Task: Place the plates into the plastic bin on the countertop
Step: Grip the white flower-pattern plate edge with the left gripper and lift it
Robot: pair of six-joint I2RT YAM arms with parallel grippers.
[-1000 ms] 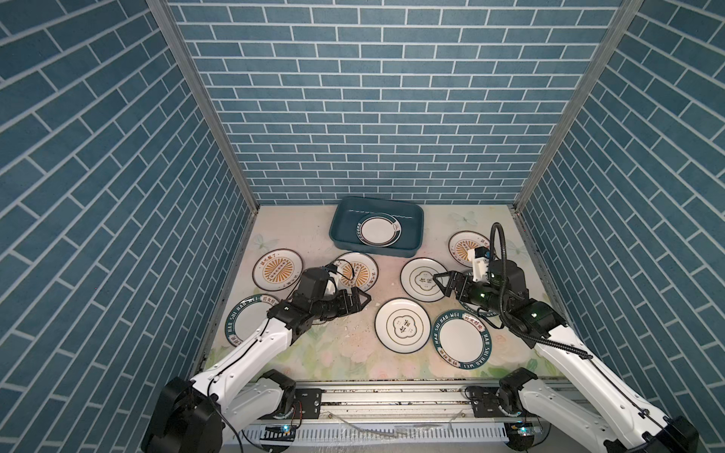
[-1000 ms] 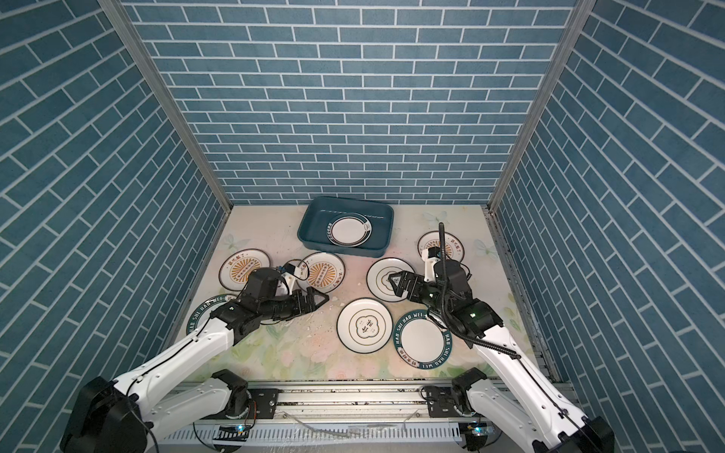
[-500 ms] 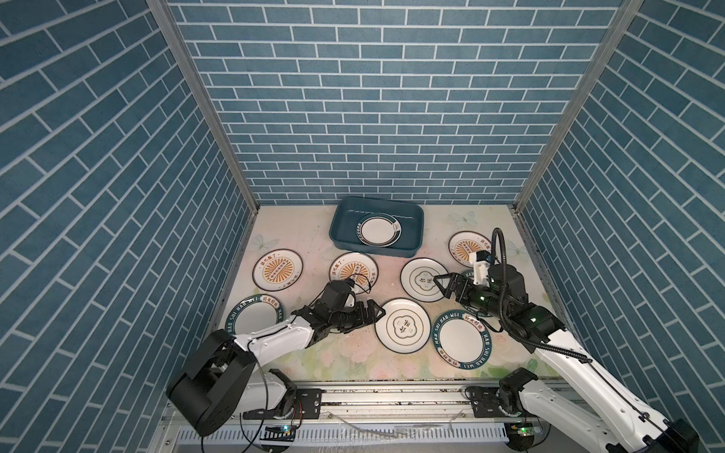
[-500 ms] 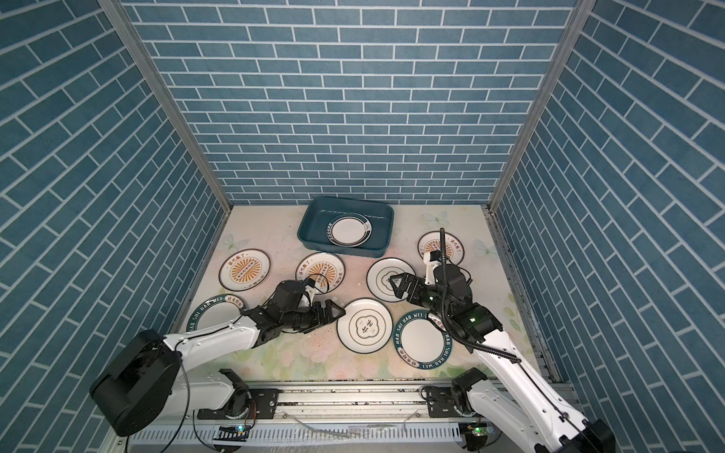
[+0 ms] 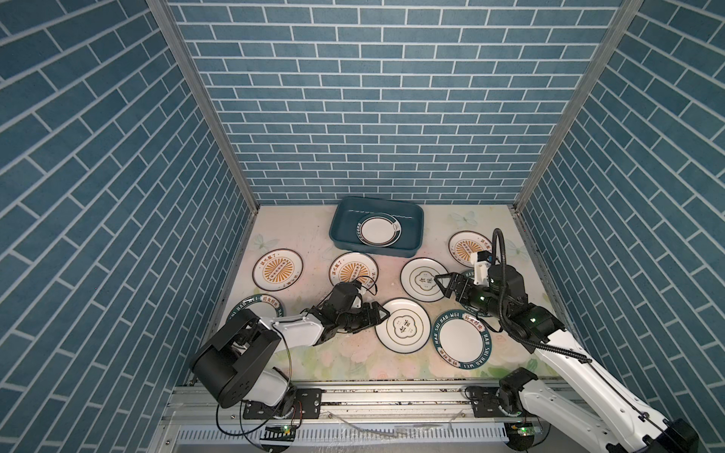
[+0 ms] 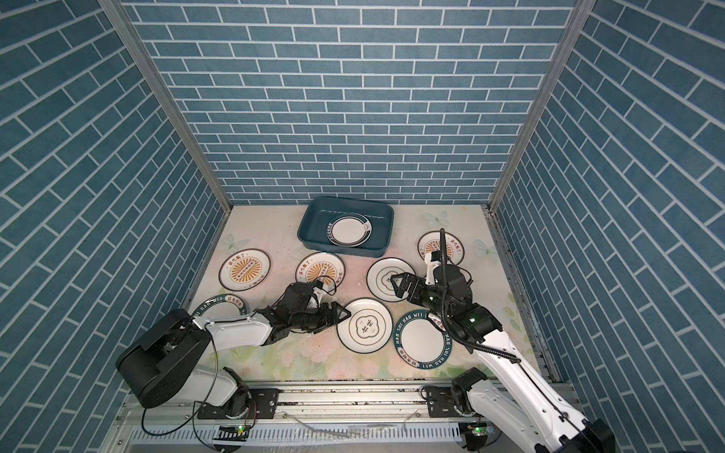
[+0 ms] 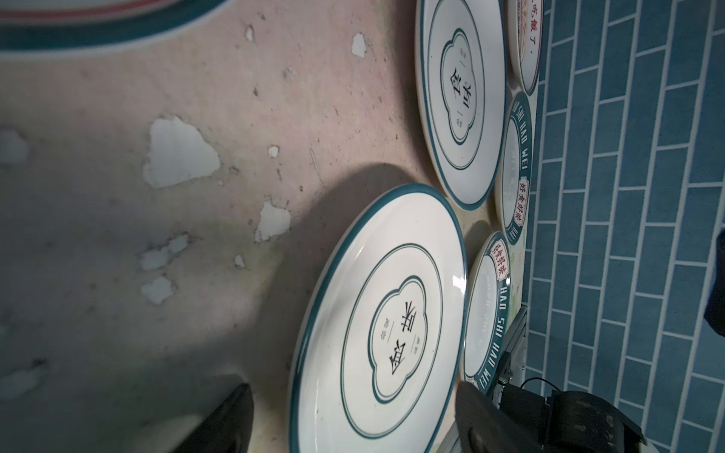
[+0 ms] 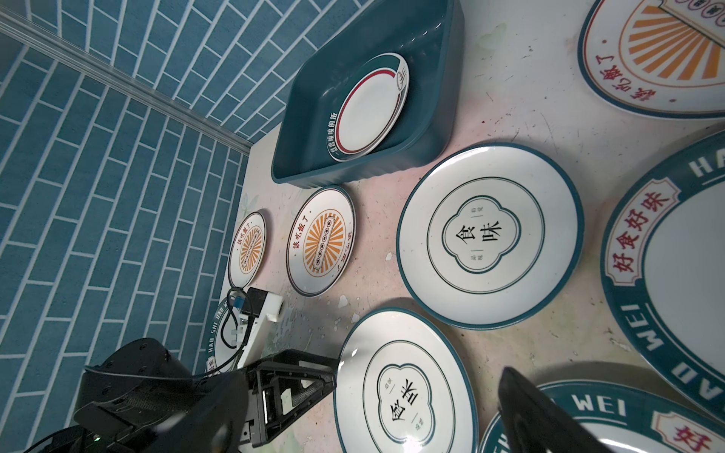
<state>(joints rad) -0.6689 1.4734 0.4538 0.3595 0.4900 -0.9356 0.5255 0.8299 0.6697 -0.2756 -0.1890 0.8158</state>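
Several round white plates lie flat on the flowered countertop (image 5: pixel 314 353). My left gripper (image 5: pixel 377 315) is low at the left rim of the near quatrefoil plate (image 5: pixel 404 326). It is open, and in the left wrist view that plate (image 7: pixel 376 325) lies between its fingers (image 7: pixel 482 415). My right gripper (image 5: pixel 442 285) hangs open over the right edge of the farther quatrefoil plate (image 5: pixel 421 279), holding nothing. The teal plastic bin (image 5: pixel 342 225) at the back holds one plate (image 5: pixel 379 230) and also shows in the right wrist view (image 8: pixel 306 129).
Sunburst plates (image 5: pixel 277 270) (image 5: pixel 353 270) (image 5: pixel 470 247) lie across the middle and far right. A green-lettered plate (image 5: pixel 462 339) sits beside the near quatrefoil plate, and another (image 5: pixel 255 310) is partly under my left arm. Brick walls close in three sides.
My left arm has swung right and down from the middle sunburst plate to the near quatrefoil plate's rim, its jaws narrowing a little. The right arm has barely moved.
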